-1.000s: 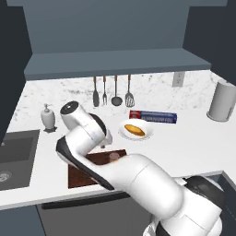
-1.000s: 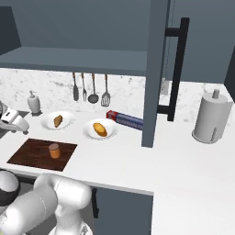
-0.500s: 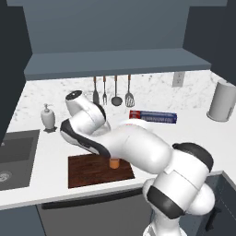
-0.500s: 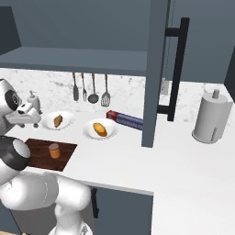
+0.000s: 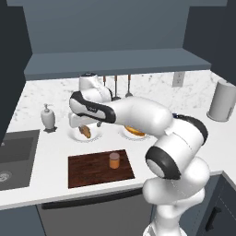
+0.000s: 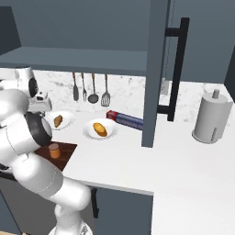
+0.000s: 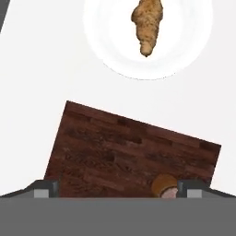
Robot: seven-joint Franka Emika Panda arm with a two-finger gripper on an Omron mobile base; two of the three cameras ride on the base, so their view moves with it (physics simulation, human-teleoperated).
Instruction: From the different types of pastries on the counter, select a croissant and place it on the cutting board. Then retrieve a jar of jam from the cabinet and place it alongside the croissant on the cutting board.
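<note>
Hand [image 5: 79, 120] empty above croissant [image 5: 85, 132]

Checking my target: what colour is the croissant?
Dark golden-brown croissant, clearest in hand view.

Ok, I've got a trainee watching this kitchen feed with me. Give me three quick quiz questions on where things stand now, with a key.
1. True or false: the lumpy dark-brown croissant lies on the dark-brown wooden cutting board.
2. What stands on that board? A) white soap dispenser B) small orange jar of jam C) blue box
3. Fill in: the elongated golden loaf rests on a white ____.

Key: 1 false, it is on its white round plate. 2 B. 3 plate.
</note>
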